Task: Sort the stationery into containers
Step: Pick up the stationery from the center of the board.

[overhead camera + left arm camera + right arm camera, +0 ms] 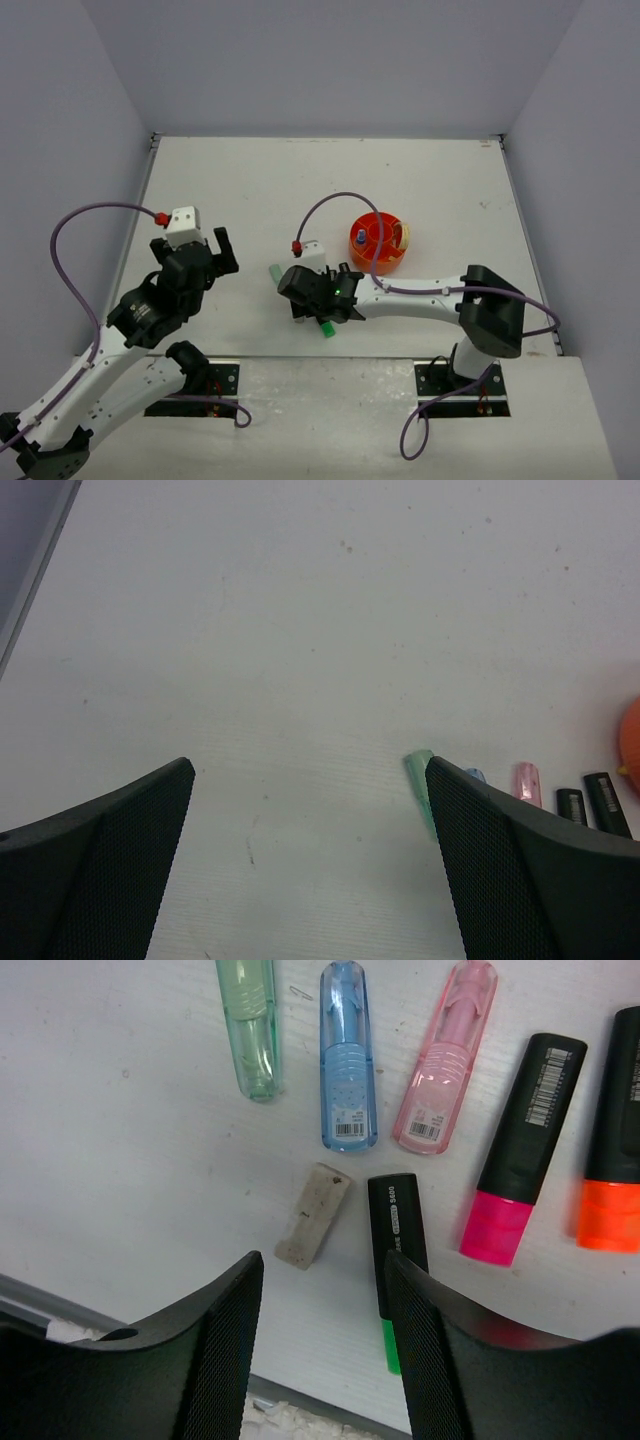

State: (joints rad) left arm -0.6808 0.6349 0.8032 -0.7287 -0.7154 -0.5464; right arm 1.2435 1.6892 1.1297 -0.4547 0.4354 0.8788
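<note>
Down over the matte white table [430,180] my right arm reaches leftward, wrist bent downward; my left gripper [310,780] hangs spread wide, holding nothing. The round orange plastic organiser [392,262] sits beyond. My right gripper [322,1270] stands parted, empty: the glossy black green-capped marker [397,1220] lies flat, partly under one finger, with a chalky grey block [313,1215] just past the gap.

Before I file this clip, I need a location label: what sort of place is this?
Most likely a robotics lab test cell, not an office: a white table boxed in by bare grey walls, two robot arms bolted at its near edge, and markers laid out near an orange organiser.
</note>
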